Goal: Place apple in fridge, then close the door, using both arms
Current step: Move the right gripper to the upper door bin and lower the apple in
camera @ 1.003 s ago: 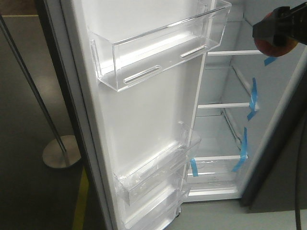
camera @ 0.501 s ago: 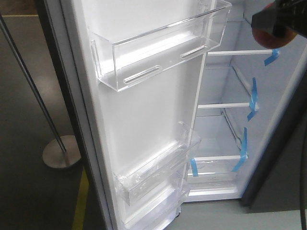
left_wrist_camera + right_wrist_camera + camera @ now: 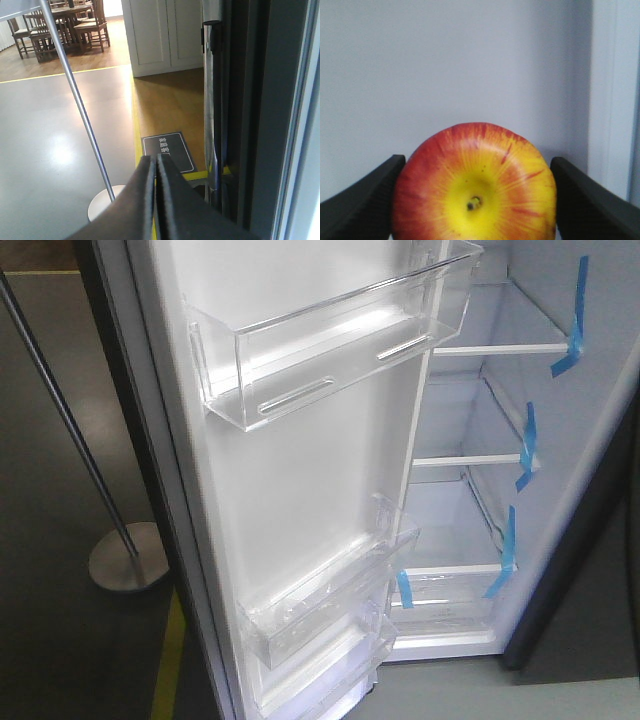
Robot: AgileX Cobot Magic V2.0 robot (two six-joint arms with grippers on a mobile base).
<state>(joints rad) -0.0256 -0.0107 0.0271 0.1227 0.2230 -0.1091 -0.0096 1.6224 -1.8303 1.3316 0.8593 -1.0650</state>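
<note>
squarely between right gripper [image 3: 477, 162] jaws, apple [image 3: 475, 192], clamped

Seeing, ahead and left of the left gripper [image 3: 153, 159], a glossy grey floor [image 3: 45, 130] catching a soft patch of light. Finding 1 slanted metal pole [image 3: 75, 95] rising from a round base [image 3: 102, 207] just left of the tips. Tracing a yellow line [image 3: 135, 120] running straight ahead, dividing the grey from brown wooden flooring [image 3: 172, 97] on the right. Noting 1 dark mat [image 3: 167, 151] with white characters lying just beyond the tips, white cabinet doors [image 3: 160, 35] standing farther ahead, and wooden chairs [image 3: 32, 31] crowding a table [image 3: 70, 9] far ahead-left.
</note>
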